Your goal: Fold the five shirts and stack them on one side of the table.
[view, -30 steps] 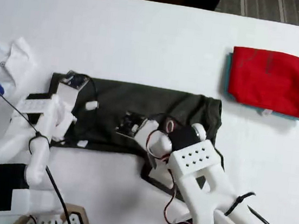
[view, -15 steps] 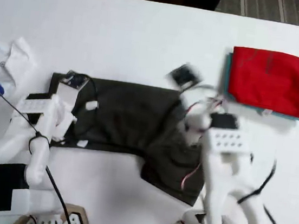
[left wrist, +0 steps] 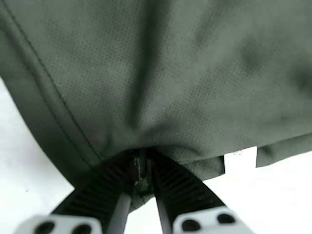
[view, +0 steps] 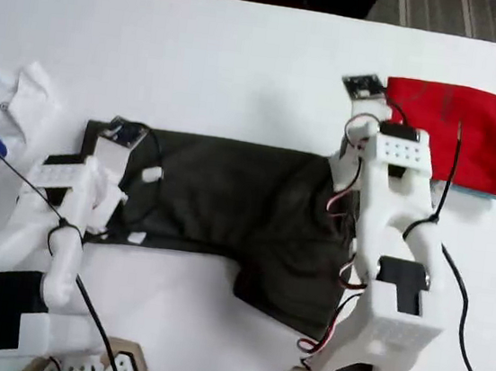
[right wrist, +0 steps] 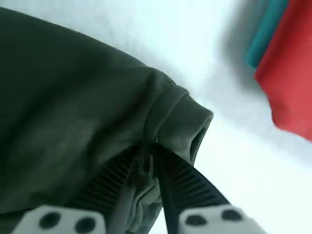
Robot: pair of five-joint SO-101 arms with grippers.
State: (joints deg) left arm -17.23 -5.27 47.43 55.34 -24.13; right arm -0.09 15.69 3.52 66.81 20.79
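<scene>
The dark green shirt [view: 219, 196] lies spread across the middle of the white table [view: 201, 53], its lower right part bunched toward the near edge. The left gripper [left wrist: 142, 169] is pressed together on the shirt's left hem, pinching the fabric. The right gripper [right wrist: 147, 163] pinches a rolled edge at the shirt's right end, near a folded red shirt [view: 449, 133] resting on a teal one [right wrist: 265, 29].

High camera looks down on the table [view: 245, 58], shirt [view: 219, 200] central. Both wrist cameras sit close against that shirt, one at each end. All three views share it.
</scene>
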